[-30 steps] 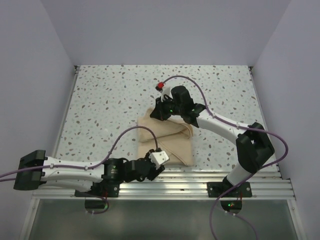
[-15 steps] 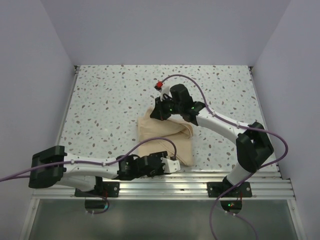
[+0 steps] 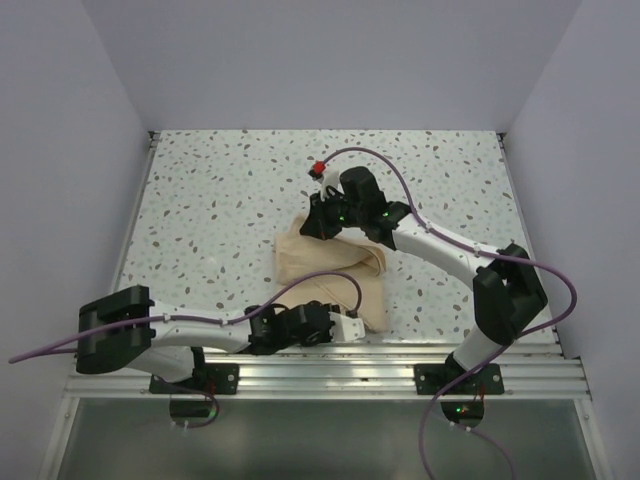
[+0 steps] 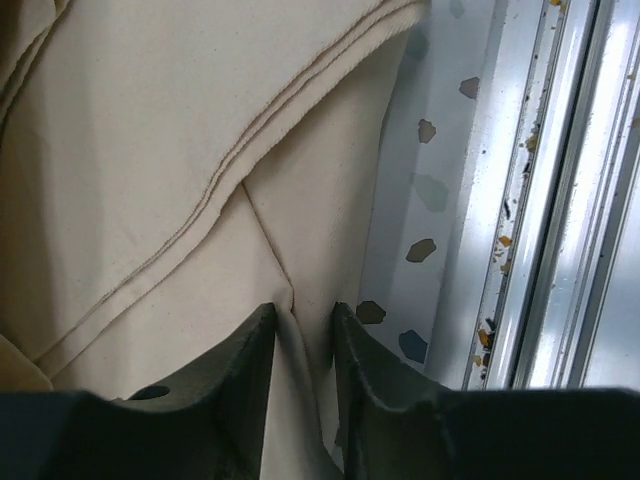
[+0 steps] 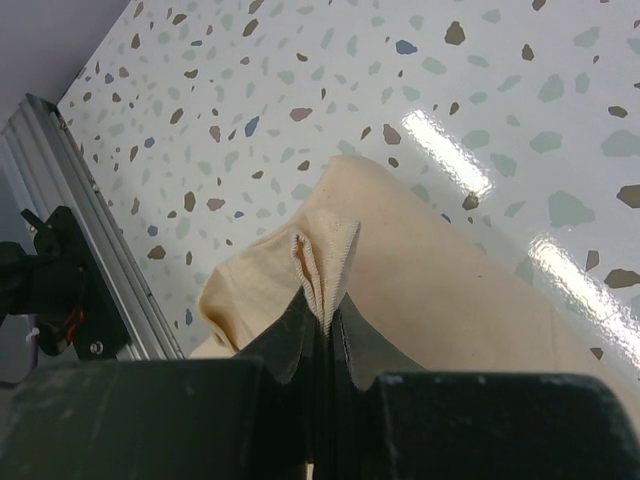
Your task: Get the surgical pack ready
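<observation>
matt beige cloth bundle (image 3: 330, 275); glossy speckled table (image 3: 220, 210).

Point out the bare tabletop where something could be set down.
Bare: the speckled table left of the beige cloth bundle, and the far strip behind the right gripper. Crowded: the near edge, where the left gripper meets the cloth.

A white speckled terrazzo table (image 3: 220, 200) is enclosed by plain pale lilac walls (image 3: 330, 60); a ribbed aluminium rail (image 3: 330, 372) is seen along its near edge

A folded beige cloth bundle (image 3: 333, 278) lies rumpled near the table's front edge, layered hems showing.
</observation>
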### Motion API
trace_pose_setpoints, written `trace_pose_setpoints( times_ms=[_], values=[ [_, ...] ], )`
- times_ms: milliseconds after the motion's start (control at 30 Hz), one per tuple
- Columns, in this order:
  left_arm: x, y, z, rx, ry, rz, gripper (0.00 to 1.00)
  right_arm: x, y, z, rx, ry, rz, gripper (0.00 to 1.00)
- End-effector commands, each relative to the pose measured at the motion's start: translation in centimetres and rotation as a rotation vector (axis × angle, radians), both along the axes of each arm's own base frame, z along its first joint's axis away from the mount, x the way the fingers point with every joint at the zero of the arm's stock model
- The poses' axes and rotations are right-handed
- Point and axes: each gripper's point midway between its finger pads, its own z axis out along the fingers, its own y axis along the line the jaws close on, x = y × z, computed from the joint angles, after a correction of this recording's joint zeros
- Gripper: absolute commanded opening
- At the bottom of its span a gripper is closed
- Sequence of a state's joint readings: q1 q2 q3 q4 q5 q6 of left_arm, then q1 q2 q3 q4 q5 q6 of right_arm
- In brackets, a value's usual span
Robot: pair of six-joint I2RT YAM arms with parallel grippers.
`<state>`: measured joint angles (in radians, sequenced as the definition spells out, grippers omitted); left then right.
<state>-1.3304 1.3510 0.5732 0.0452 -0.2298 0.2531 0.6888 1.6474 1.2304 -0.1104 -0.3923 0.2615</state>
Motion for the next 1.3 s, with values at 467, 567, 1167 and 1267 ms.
trace_pose_setpoints(
  times_ms=[467,567,1167,1267],
  values=[
    [4.8,-1.8,0.2,-0.004,-0.032,0.050,0.00,-1.6,-0.6,3.4,0.095,0.040,-0.053,0.00],
    [6.2,-1.6,0.1,-0.003,-0.055,0.066,0.00,-2.4,-1.1,3.2,0.098,0.055,-0.055,0.00],
    [12.5,0.3,-0.9,0.016,-0.131,0.082,0.00,-4.3,-4.8,4.9,0.088,0.040,-0.169,0.00],
    [13.1,0.5,-1.2,0.033,-0.137,0.091,0.00,-4.3,-5.3,5.8,0.109,0.027,-0.203,0.00]
  ],
)
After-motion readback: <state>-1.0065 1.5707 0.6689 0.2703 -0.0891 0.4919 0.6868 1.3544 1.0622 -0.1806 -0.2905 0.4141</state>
